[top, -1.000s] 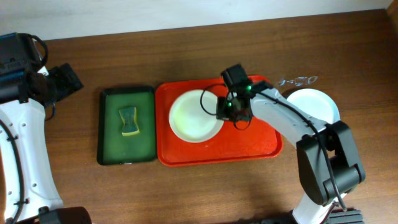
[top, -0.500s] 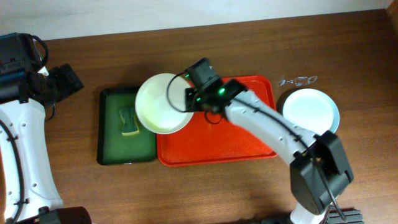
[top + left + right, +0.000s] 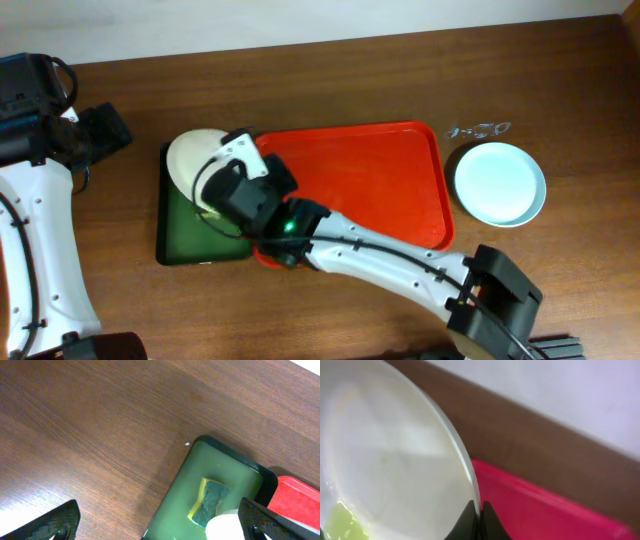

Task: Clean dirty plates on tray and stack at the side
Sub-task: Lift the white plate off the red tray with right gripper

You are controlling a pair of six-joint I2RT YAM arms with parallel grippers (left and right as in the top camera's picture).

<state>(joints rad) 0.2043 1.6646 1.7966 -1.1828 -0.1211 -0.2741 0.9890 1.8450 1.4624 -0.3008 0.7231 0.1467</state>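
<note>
My right gripper (image 3: 238, 178) is shut on the rim of the cream-white plate (image 3: 192, 158) and holds it tilted over the far end of the dark green tray (image 3: 172, 240). In the right wrist view the fingers (image 3: 479, 516) pinch the plate's edge (image 3: 385, 455), which has a yellowish smear at its lower left. The red-orange tray (image 3: 370, 180) holds no plates. A pale mint-blue plate (image 3: 500, 183) lies on the table right of it; I cannot tell whether another lies under it. My left gripper (image 3: 160, 530) is open and empty above the bare table left of the green tray.
A yellow and green sponge (image 3: 209, 501) lies in the green tray (image 3: 220, 480), with the cream plate's edge (image 3: 225, 527) just beside it. A small clear wrapper (image 3: 478, 129) lies behind the blue plate. The table's far edge meets a pale wall.
My right gripper has carried the cream plate left, off the red tray and over the green tray. The left arm has not moved.
</note>
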